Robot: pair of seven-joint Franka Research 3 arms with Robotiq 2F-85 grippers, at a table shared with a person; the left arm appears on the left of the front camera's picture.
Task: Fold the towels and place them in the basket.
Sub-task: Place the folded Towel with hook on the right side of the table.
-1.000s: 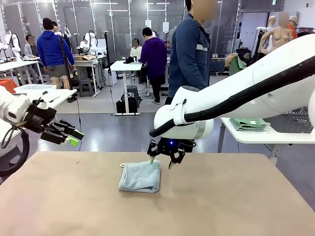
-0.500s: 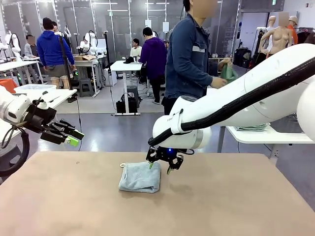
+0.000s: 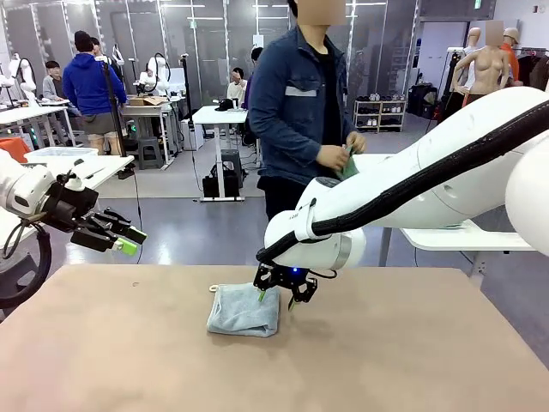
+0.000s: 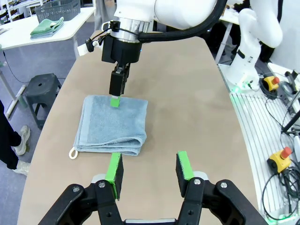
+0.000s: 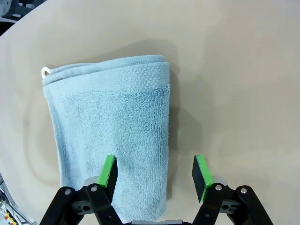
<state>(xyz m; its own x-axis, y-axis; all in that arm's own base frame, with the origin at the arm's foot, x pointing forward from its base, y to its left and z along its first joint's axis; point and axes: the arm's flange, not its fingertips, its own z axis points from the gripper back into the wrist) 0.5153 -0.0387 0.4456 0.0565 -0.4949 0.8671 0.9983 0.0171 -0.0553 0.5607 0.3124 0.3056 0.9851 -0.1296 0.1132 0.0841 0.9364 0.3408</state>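
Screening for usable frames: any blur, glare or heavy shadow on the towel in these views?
Front view: even indoor light, the towel sharp, the right gripper in focus. Left wrist view: wide-angle bending of the table edges, towel crisp. Right wrist view: terry texture sharp, soft shadow on the table beside the towel; no glare.

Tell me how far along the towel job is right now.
Done: the blue towel lies folded on the table. In hand: the right gripper is open, straddling the towel's edge, not yet gripping; the left gripper is open and empty. Left: carrying it to the basket on the side table, plus the green towel the person holds.
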